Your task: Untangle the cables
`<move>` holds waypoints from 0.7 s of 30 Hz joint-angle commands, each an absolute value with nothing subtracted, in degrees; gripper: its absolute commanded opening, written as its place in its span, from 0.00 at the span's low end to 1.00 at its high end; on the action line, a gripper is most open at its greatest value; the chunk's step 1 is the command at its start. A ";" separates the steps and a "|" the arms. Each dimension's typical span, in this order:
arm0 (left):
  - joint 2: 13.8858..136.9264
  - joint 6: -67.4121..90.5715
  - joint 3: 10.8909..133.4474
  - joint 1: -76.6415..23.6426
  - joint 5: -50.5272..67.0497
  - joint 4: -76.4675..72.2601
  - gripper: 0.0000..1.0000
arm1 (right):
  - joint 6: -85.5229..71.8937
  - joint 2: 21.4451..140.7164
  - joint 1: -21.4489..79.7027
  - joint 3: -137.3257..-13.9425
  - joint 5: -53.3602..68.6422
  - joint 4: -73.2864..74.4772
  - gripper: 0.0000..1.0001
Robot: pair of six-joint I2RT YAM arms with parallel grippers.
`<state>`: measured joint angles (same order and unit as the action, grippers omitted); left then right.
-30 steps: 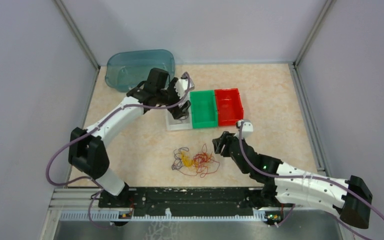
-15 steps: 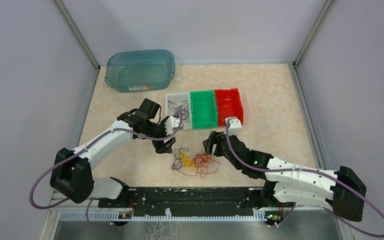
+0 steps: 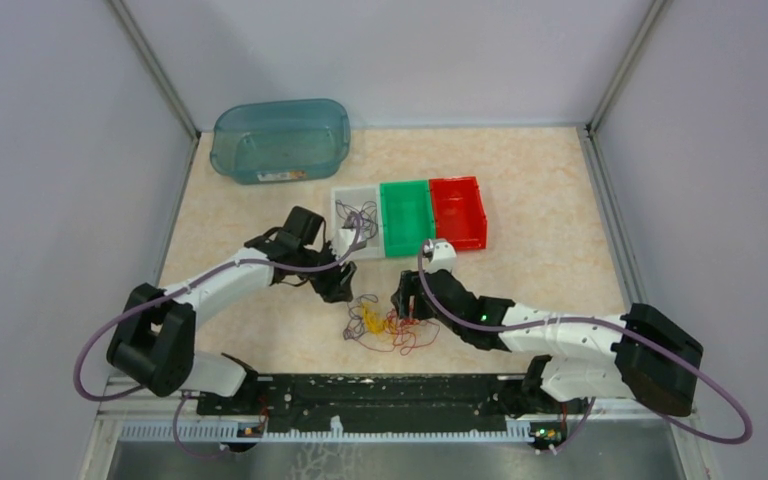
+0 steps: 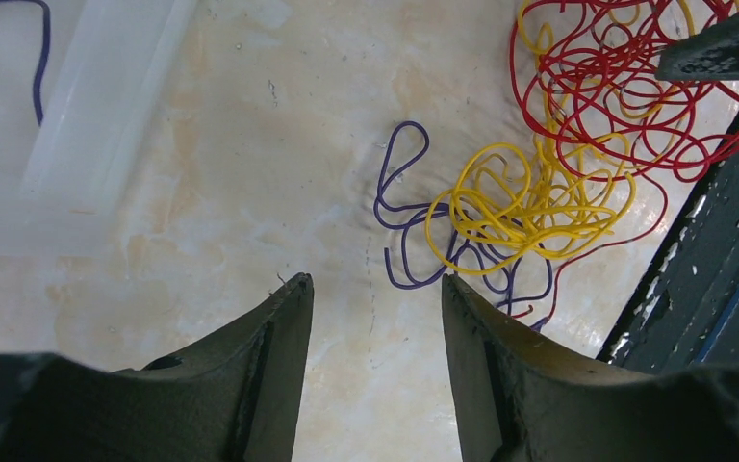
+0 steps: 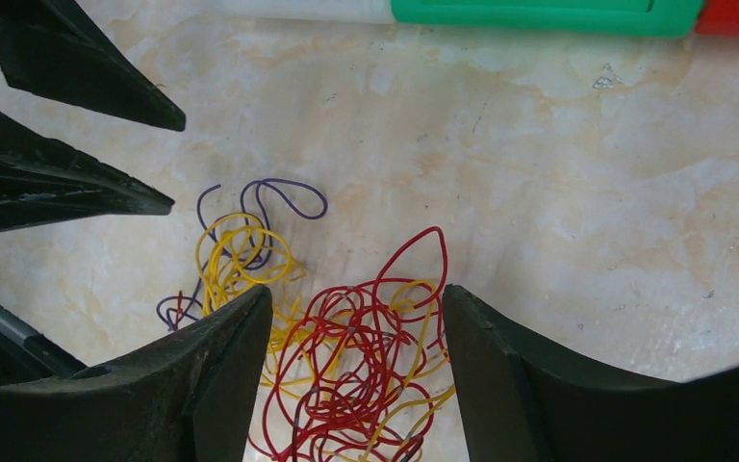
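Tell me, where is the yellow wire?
From above, the yellow wire lies mid-table, tangled left of the red wire, on the near side of the white bin.

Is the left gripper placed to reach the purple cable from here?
Probably yes: the left gripper is open, and the purple cable lies just ahead of it with nothing between them.

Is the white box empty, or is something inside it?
Not empty: a curly purple cable lies inside the white bin, as the top camera shows.

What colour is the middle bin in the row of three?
The middle bin is green; the top external view shows it best.
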<state>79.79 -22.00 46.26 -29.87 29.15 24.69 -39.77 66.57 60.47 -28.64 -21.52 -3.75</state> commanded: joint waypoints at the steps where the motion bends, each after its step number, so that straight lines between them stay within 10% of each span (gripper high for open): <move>1: 81.16 -15.58 44.76 -30.37 29.00 20.42 0.57 | -40.83 67.11 60.03 -30.33 -21.24 -7.84 0.65; 21: 86.42 -19.09 45.84 -34.45 19.99 20.27 0.47 | -44.38 63.89 60.06 -24.44 -22.17 -8.04 0.54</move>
<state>87.13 -18.22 44.97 -34.37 22.06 20.95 -43.75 65.98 60.47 -24.71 -21.52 -6.00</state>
